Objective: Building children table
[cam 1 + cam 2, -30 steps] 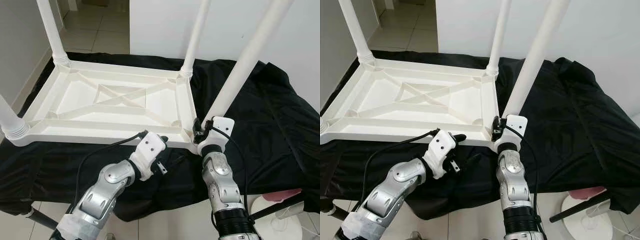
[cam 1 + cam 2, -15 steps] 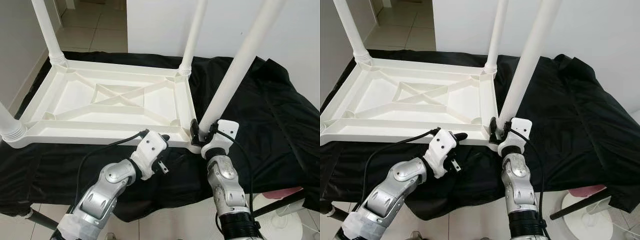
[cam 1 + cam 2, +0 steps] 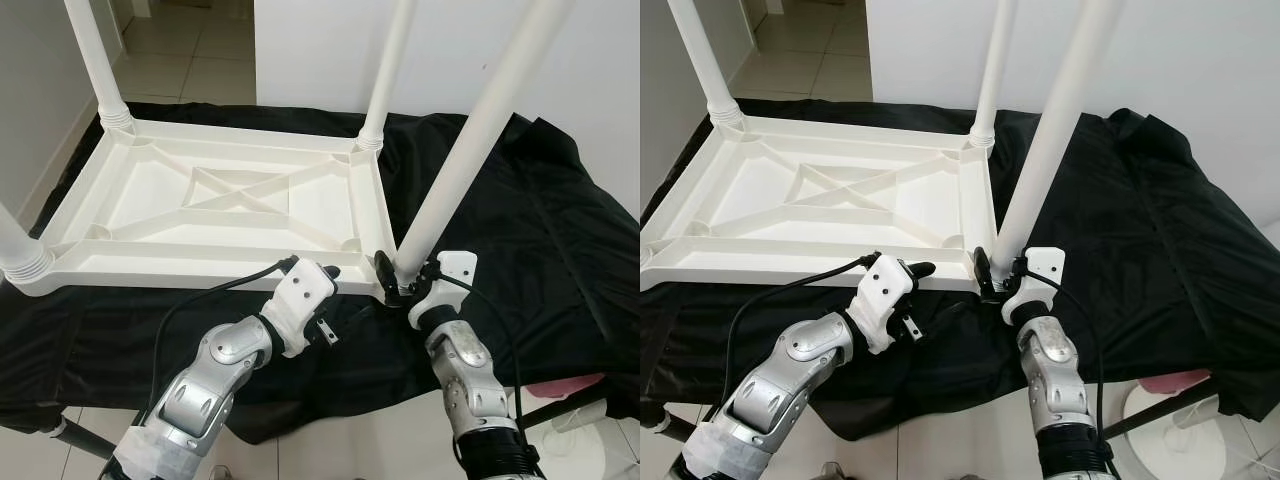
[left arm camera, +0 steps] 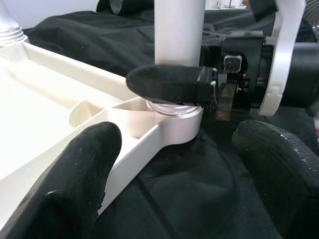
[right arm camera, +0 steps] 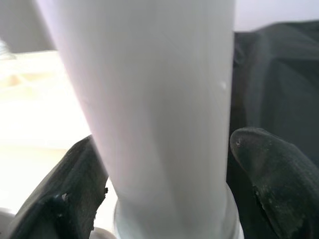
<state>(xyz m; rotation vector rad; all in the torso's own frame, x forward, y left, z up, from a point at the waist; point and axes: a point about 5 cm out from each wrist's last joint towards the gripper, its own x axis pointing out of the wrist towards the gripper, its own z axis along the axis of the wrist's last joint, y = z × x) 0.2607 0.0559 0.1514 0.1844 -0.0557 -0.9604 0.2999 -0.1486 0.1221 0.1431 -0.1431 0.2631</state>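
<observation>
A white plastic children's table lies upside down on black cloth, its legs pointing up. The near right leg stands in its corner socket. My right gripper is open at that leg's base, one black finger across the side facing the tabletop and the other finger a little clear of the far side. My left gripper is open low at the table's front rim, just left of that corner, with one fingertip over the rim and nothing between its fingers.
The black cloth covers the low support and hangs over its front edge. Other legs rise at the far left, far right and near left. A white wall stands behind, and a white round base sits on the floor at lower right.
My right wrist has turned and dropped a little at the leg base, its fingers still on either side of the leg. The left arm has barely moved.
</observation>
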